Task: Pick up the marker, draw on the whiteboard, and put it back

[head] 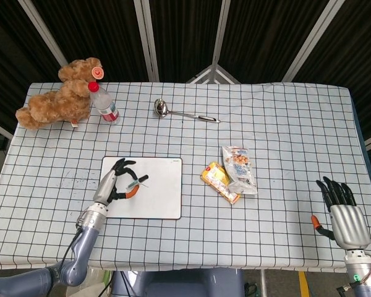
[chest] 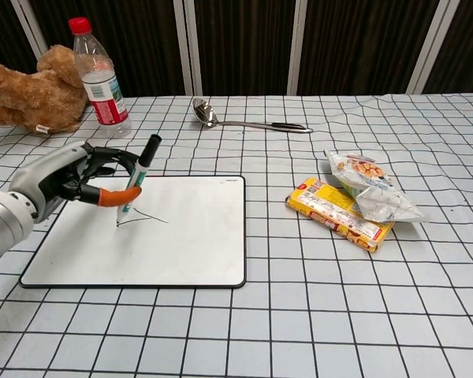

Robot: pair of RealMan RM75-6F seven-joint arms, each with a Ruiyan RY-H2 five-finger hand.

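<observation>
Your left robot hand point(chest: 67, 177) pinches the marker point(chest: 138, 173), tip touching the whiteboard point(chest: 189, 236) beside a thin drawn line. Your right robot hand point(head: 343, 210) rests fingers apart, holding nothing, at the desk point(head: 284, 124) edge. Snack packets point(chest: 351, 197) lie right of the board; ladle point(chest: 244, 122), bottle point(chest: 98, 79) and plush toy point(chest: 31, 94) sit beyond it.

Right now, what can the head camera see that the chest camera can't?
Only the head view shows the right hand, open near the table's edge, and the whole teddy. Both views show the drawn lines at the marker's tip. Both show the left hand holding the marker on the whiteboard, plus the bottle, ladle and snacks.
</observation>
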